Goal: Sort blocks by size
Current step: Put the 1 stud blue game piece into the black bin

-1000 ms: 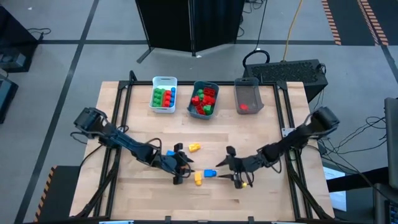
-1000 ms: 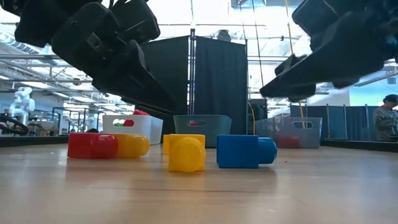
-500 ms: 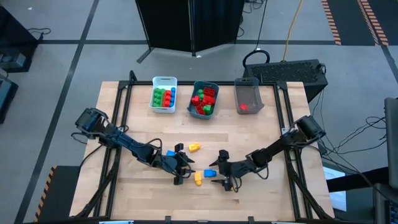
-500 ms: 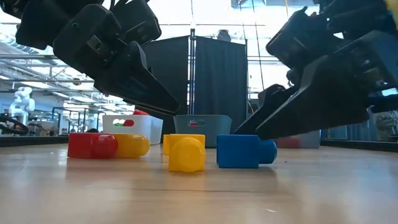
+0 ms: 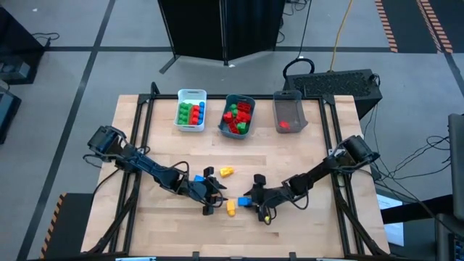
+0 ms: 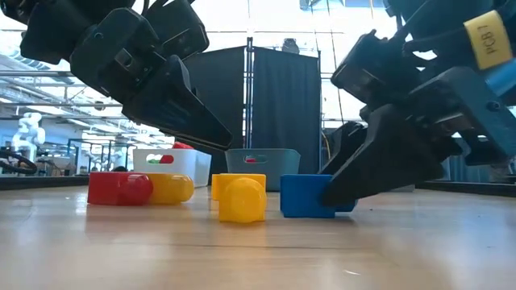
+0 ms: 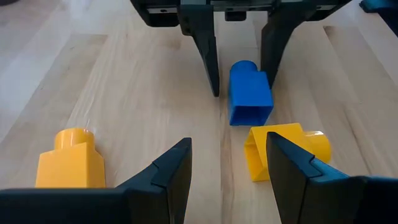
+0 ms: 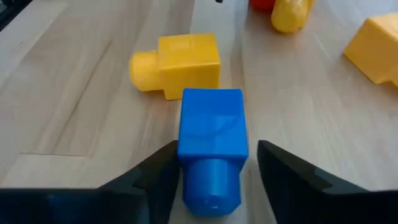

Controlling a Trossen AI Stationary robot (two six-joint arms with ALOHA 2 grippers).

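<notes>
A blue block [image 8: 210, 138] lies on its side on the table, stud toward my right gripper [image 8: 216, 144], which is open low over the wood with one finger along each long side of the block [image 5: 245, 201]. A yellow block [image 8: 177, 60] lies just beyond it. My left gripper [image 7: 229, 140] hangs open above the table [image 5: 215, 194], facing the blue block [image 7: 250, 94], with nothing between its fingers. Another yellow block [image 7: 68, 163] lies toward the far side. A red block [image 6: 119, 188] and a yellow one [image 6: 171, 188] lie together behind. My right gripper has one finger [image 8: 163, 167] close against the blue block's long side [image 8: 183, 149]; I cannot tell whether it touches. Bare wood shows between the other finger [image 8: 273, 167] and the block. The fingers slant down from the table's right and lie along the block, which rests flat on the table.
Three bins stand in a row at the far edge: a white one [image 5: 191, 110], a teal one [image 5: 238, 116] and a grey one [image 5: 288, 113], each holding blocks. Bare wood lies along the near edge and at both near corners.
My right gripper has come down and toward the table's left, from above the table to the blue block, and its fingers now stand along the block's sides. The blue block lies where it was.
</notes>
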